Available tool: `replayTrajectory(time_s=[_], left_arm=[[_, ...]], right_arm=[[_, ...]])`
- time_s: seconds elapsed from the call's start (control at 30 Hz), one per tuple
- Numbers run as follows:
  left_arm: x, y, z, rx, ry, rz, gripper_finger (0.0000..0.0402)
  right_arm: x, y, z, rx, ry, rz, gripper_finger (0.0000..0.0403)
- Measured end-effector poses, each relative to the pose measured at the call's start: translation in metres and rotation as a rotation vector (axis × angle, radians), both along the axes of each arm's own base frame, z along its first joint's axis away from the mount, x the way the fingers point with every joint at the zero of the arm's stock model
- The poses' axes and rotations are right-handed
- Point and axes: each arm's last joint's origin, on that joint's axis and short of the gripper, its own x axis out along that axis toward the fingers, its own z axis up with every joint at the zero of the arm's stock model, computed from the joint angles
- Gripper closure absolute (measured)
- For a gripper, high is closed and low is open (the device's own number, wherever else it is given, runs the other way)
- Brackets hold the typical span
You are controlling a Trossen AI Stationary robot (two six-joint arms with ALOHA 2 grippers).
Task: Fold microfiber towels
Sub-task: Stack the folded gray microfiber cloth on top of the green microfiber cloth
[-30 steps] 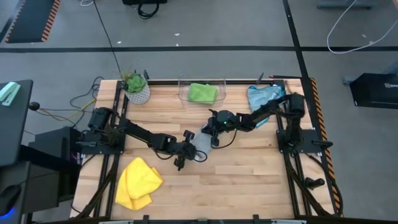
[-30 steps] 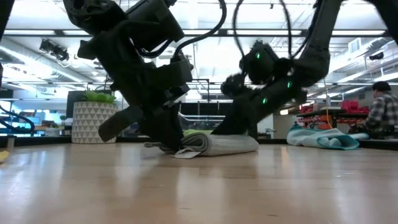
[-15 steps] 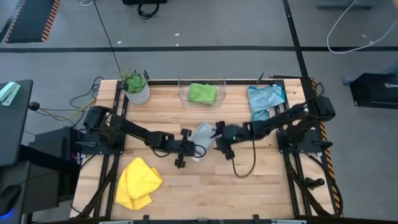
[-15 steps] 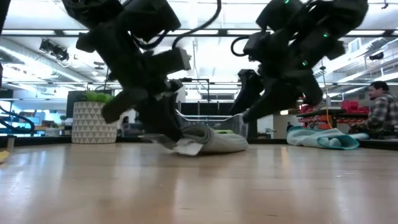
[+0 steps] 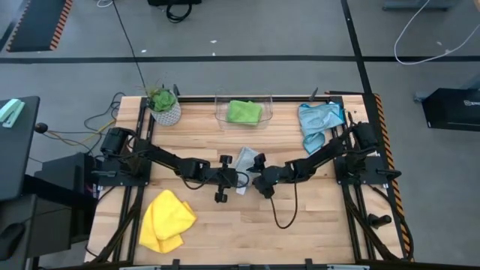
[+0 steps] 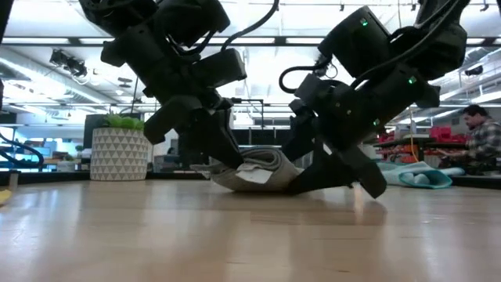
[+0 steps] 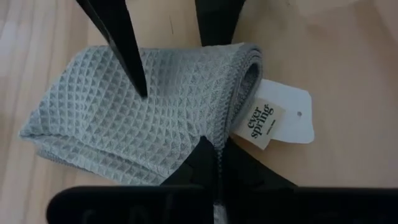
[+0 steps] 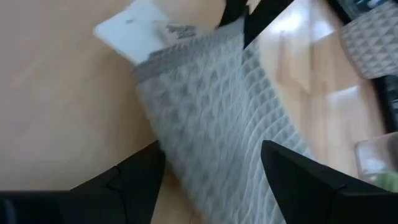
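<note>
The folded pale grey towel (image 5: pixel 246 159) lies at the table's middle, its white tag (image 7: pixel 272 119) sticking out at one corner. My left gripper (image 7: pixel 215 167) comes from the table's left and is shut on the towel's near edge. My right gripper (image 8: pixel 211 180) comes from the right and is open, its fingers on either side of the towel's near right part (image 8: pixel 217 143). The green towel (image 5: pixel 244 111) lies in the clear bin. The blue towel (image 5: pixel 318 120) is at the far right, and the yellow towel (image 5: pixel 166 219) at the near left. My left gripper pinches the grey towel's folded edge (image 7: pixel 219 142) between its two fingers, close to the tag corner. The fingers slant down from the table's left. That edge (image 6: pixel 235 168) is raised a little; the rest of the towel lies on the table. My right gripper: I cannot tell whether its open fingers (image 8: pixel 140 177) touch the towel.
A potted plant (image 5: pixel 163 105) stands at the far left corner, and the clear bin (image 5: pixel 262 102) at the far middle. A black cable (image 5: pixel 283 210) trails on the wood near my right arm. A person (image 6: pixel 479 141) sits in the room beyond the table.
My right gripper has let go of the grey towel's far right part, opened, rolled, and swung toward the table's near edge to the towel's near right side. My left gripper has kept its hold, risen a little and rolled, raising the towel's gripped edge.
</note>
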Motion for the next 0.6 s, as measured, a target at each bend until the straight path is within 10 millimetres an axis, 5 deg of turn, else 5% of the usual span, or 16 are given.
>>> replayTrajectory(time_s=[0.2,0.47,0.6], left_arm=[[0.002,0.0,0.002,-0.019,-0.026,0.018,0.0386],[0.001,0.0,0.016,-0.048,-0.084,0.036,0.0379],[-0.008,0.002,0.038,-0.079,-0.105,0.062,0.0332]], right_arm=[[0.003,-0.004,-0.001,-0.02,-0.034,-0.027,0.0186],[0.003,-0.006,0.0,-0.011,-0.03,-0.015,0.0367],[0.003,-0.006,0.012,-0.012,-0.06,-0.011,0.0385]])
